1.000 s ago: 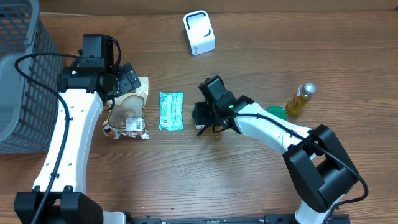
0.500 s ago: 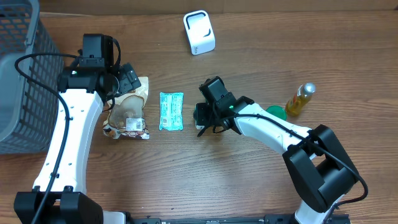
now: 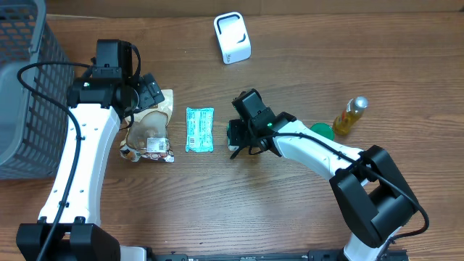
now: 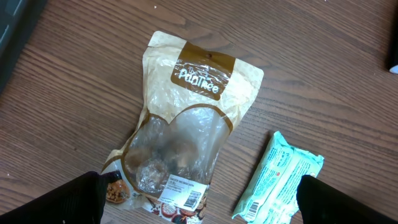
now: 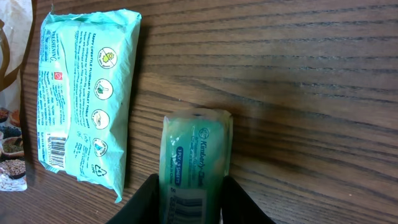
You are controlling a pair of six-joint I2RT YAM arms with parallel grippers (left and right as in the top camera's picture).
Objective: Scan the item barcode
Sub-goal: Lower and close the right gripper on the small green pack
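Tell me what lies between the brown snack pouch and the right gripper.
Only a teal wipes packet lies between the snack pouch and the right gripper, which clamps a small tissue pack. The overhead view shows it.

Open table (image 3: 304, 65) lies between scanner (image 3: 232, 38) and wipes pack (image 3: 199, 130); basket (image 3: 22, 87) blocks far left.

Matt grained wood table (image 3: 217, 210), glossy plastic tissue pack (image 5: 196, 168), crinkled paper-look pouch (image 4: 198, 106) with clear film window.

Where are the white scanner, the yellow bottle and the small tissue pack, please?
white scanner (image 3: 232, 38): overhead view, on its top face.
yellow bottle (image 3: 346, 118): overhead view, on its body.
small tissue pack (image 5: 196, 155): right wrist view, on its printed top face.
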